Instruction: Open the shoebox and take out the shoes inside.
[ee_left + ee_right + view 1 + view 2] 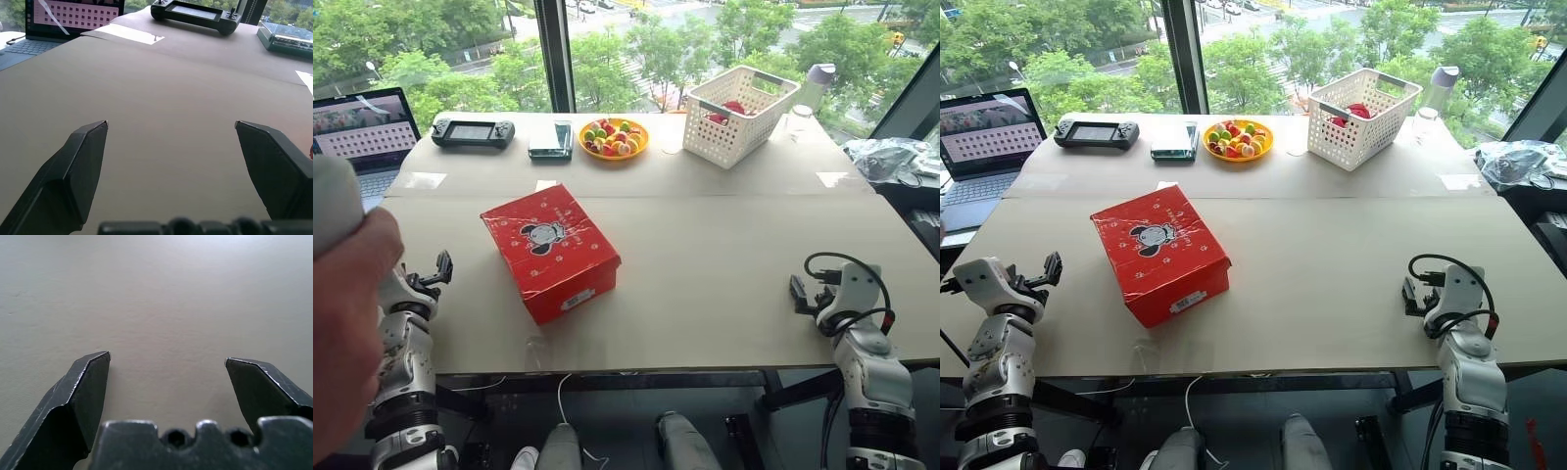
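Shoebox [550, 251] lies shut on the table [705, 264], lid up, left of centre, turned at an angle, its white label facing the near edge. Left gripper [171, 125] hangs over the table's left edge, fingers spread wide, empty. Right gripper [167, 357] sits near the right front edge, likewise spread and empty. Both are well apart from the box.

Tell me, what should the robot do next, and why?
Probably bring the left gripper toward the shoebox. Its lid is shut, so the shoes can't come out yet. Both grippers are open and empty at the table's near edge, the right gripper farther from the box.
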`<state>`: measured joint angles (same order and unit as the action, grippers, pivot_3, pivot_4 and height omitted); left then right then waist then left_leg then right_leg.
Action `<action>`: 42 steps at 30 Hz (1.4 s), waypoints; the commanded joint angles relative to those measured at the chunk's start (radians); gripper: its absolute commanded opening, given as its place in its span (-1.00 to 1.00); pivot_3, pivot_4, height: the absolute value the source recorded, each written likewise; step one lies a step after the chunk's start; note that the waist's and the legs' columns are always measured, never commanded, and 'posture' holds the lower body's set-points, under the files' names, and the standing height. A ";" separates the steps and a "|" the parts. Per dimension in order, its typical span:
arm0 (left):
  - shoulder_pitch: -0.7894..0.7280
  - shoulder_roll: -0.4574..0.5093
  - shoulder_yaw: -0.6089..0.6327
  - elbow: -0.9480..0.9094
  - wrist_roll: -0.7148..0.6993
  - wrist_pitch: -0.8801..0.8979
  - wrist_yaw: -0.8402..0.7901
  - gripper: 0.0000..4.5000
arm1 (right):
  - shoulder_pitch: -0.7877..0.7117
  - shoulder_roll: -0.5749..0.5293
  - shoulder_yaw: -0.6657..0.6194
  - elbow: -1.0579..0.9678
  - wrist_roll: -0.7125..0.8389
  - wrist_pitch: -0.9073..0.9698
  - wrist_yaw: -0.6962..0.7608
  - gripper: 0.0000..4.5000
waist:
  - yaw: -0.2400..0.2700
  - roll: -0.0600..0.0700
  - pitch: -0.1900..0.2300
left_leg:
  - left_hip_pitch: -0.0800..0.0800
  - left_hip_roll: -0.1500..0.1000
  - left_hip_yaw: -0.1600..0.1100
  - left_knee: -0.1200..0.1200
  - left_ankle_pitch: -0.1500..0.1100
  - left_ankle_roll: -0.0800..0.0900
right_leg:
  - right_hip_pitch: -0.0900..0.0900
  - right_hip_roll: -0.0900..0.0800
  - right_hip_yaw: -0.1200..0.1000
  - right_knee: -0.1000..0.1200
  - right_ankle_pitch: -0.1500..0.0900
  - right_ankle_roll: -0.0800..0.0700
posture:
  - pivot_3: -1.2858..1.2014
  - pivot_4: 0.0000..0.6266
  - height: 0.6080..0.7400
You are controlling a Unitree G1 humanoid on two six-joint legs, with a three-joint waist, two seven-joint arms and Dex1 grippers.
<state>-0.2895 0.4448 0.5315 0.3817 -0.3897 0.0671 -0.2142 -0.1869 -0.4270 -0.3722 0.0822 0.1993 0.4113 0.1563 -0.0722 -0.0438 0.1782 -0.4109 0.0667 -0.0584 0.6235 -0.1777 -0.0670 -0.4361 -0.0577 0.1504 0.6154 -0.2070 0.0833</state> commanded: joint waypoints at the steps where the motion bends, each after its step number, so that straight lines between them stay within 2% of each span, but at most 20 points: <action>1: 0.004 0.006 -0.003 -0.018 -0.004 -0.002 -0.017 0.99 | -0.012 -0.019 -0.008 -0.014 -0.006 -0.035 0.006 1.00 | 0.000 0.000 0.000 | 0.000 0.000 0.000 0.000 0.000 0.000 | 0.000 0.000 0.000 0.000 0.000 0.000 | 0.03 -0.52 1.00; 3: 0.006 0.008 -0.030 -0.013 -0.009 0.012 -0.063 0.99 | -0.017 -0.025 0.001 -0.010 -0.010 -0.035 0.014 1.00 | 0.000 0.000 0.000 | 0.000 0.000 0.000 0.000 0.000 0.000 | 0.000 0.000 0.000 0.000 0.000 0.000 | 0.03 -0.52 1.00; 6: -0.008 0.078 -0.086 0.008 -0.020 0.066 -0.229 0.99 | -0.049 -0.058 0.028 -0.046 0.017 0.002 0.085 1.00 | -0.001 0.000 0.000 | 0.000 0.000 0.000 0.000 0.000 0.000 | 0.000 0.000 0.000 0.000 0.000 0.000 | 0.03 -0.52 1.00; 7: -0.008 0.116 -0.114 0.006 -0.009 0.067 -0.301 0.99 | -0.062 -0.077 0.044 -0.063 0.028 0.020 0.121 1.00 | -0.006 0.000 0.000 | 0.000 0.000 0.000 0.000 0.000 0.000 | 0.000 0.000 0.000 0.000 0.000 0.000 | 0.03 -0.52 1.00; 8: -0.006 0.200 -0.145 -0.018 -0.022 0.086 -0.448 0.81 | -0.094 -0.121 0.084 -0.112 0.070 0.073 0.214 1.00 | -0.007 0.000 0.000 | 0.000 0.000 0.000 0.000 0.000 0.000 | 0.000 0.000 0.000 0.000 0.001 -0.001 | 0.03 -0.52 1.00; 9: -0.003 0.291 -0.179 -0.047 -0.024 0.090 -0.595 0.75 | -0.125 -0.177 0.140 -0.167 0.105 0.124 0.323 1.00 | -0.015 0.000 0.002 | 0.000 0.000 0.000 0.000 0.000 0.000 | 0.000 0.000 0.000 0.000 0.001 -0.001 | 0.03 -0.52 1.00; 11: -0.002 0.407 -0.225 -0.069 -0.029 0.100 -0.772 0.53 | -0.169 -0.254 0.222 -0.232 0.140 0.174 0.464 0.77 | -0.032 -0.001 0.005 | -0.003 0.000 0.000 0.000 0.000 0.000 | -0.005 0.001 0.001 0.002 0.001 -0.002 | 0.03 -0.52 1.00; 12: -0.009 0.438 -0.236 -0.068 -0.034 0.108 -0.815 0.31 | -0.194 -0.273 0.251 -0.243 0.151 0.191 0.502 0.66 | -0.034 -0.001 0.005 | -0.004 0.001 0.000 0.000 0.000 0.000 | -0.007 0.001 0.001 0.003 0.002 -0.002 | 0.03 -0.52 1.00; 14: -0.041 0.459 -0.253 -0.055 -0.034 0.126 -0.853 0.01 | -0.256 -0.270 0.309 -0.240 0.156 0.194 0.552 0.36 | -0.032 0.000 0.005 | 0.002 0.001 0.000 -0.002 0.000 0.000 | -0.001 0.000 0.001 0.002 0.000 -0.003 | 0.03 -0.52 1.00; 20: -0.100 0.449 -0.319 -0.074 -0.010 0.168 -0.896 -0.91 | -0.477 -0.133 0.557 -0.039 0.035 0.087 0.646 -0.52 | -0.036 -0.001 0.005 | 0.000 0.001 0.001 -0.006 0.000 0.000 | -0.003 0.001 0.001 -0.001 0.000 -0.003 | 0.03 -0.52 1.00; 21: -0.103 0.445 -0.321 -0.076 -0.009 0.172 -0.893 -1.00 | -0.516 -0.097 0.606 0.029 -0.007 0.043 0.652 -0.68 | -0.036 -0.001 0.005 | -0.002 0.001 0.001 -0.006 0.000 0.000 | -0.004 0.001 0.001 -0.001 0.000 -0.002 | 0.03 -0.52 1.00; 23: -0.101 0.442 -0.317 -0.086 -0.011 0.182 -0.888 -1.00 | -0.581 -0.024 0.659 0.161 -0.057 -0.027 0.654 -0.99 | -0.036 -0.001 0.005 | -0.005 0.001 0.000 -0.006 0.000 0.000 | -0.006 0.001 0.000 -0.001 0.003 0.005 | 0.03 -0.52 1.00; 27: -0.067 0.455 -0.295 -0.126 -0.016 0.215 -0.878 -1.00 | -0.702 0.084 0.702 0.435 -0.138 -0.158 0.643 -0.99 | -0.035 -0.001 0.005 | -0.005 0.001 -0.001 -0.009 0.000 0.000 | -0.007 0.000 -0.001 -0.001 0.004 0.002 | 0.03 -0.52 1.00; 34: -0.016 0.461 -0.279 -0.171 -0.005 0.251 -0.850 -1.00 | -0.876 0.220 0.704 0.832 -0.220 -0.348 0.634 -0.99 | -0.044 -0.001 0.005 | -0.005 0.001 -0.002 -0.013 0.000 0.000 | -0.007 0.000 -0.003 -0.001 0.005 -0.001 | 0.03 -0.52 1.00; 37: -0.005 0.467 -0.298 -0.173 0.019 0.243 -0.847 -1.00 | -0.907 0.262 0.698 0.908 -0.241 -0.393 0.643 -0.99 | -0.054 0.000 0.005 | -0.004 0.001 -0.003 -0.013 0.000 0.000 | -0.006 0.000 -0.004 0.000 0.005 -0.002 | 0.03 -0.52 1.00; 42: -0.066 0.467 -0.436 -0.088 0.150 0.141 -0.888 -1.00 | -0.876 0.332 0.716 0.838 -0.243 -0.389 0.722 -0.99 | -0.064 0.000 0.005 | -0.001 0.001 -0.003 -0.013 0.001 0.000 | -0.006 0.001 -0.004 0.005 0.004 -0.003 | 0.03 -0.52 1.00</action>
<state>-0.3209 0.9087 0.1224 0.2792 -0.2742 0.2525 -1.0853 -1.0698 -0.1055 0.3427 0.9779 -0.0406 0.0331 0.8549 -0.1360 -0.0442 0.1836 -0.4113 0.0677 -0.0626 0.6109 -0.1772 -0.0671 -0.4419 -0.0566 0.1457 0.6228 -0.2041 0.0804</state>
